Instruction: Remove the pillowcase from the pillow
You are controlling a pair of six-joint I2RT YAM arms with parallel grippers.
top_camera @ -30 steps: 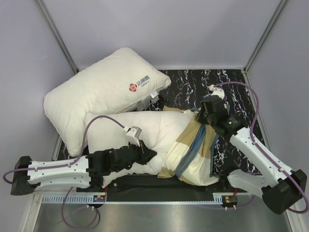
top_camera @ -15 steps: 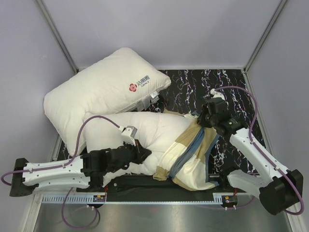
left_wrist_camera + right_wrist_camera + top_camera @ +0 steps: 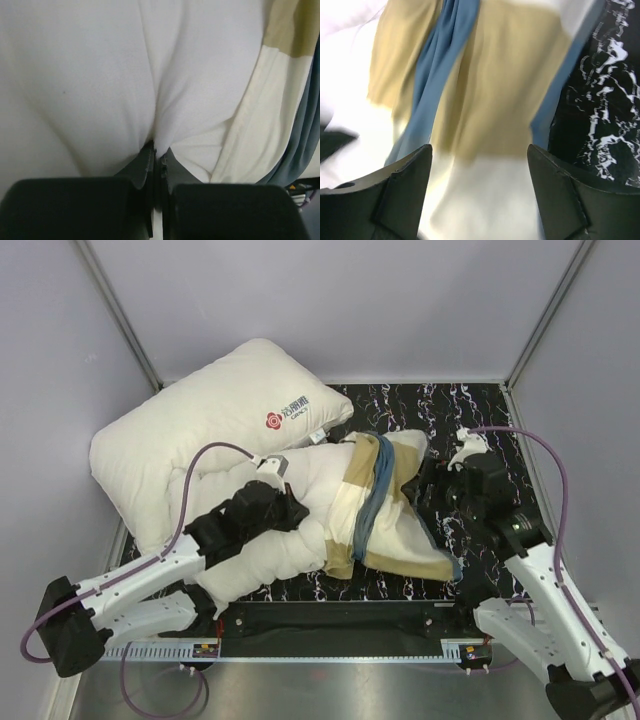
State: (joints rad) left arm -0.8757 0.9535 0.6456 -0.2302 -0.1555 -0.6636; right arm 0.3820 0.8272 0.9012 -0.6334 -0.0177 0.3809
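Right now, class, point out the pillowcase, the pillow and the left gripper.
pillowcase (image 3: 400, 540), top view, on its cream panel.
pillow (image 3: 270, 560), top view, on its bare near bulge.
left gripper (image 3: 156, 152), left wrist view, between the fingertips pinching the pillow.

**Pillowcase Partly Off, Bunched on One End of the Pillow**

The pillow is plump, plain and off-white, with one tiny dark speck. It lies slantwise in front of the logo pillow, touching it. The end nearer the logo pillow is bare and creased. The pillowcase, soft fabric in teal-blue, tan and cream checks, covers the end farther from the logo pillow. Its gathered folds form a rumpled blue band across the pillow's middle.
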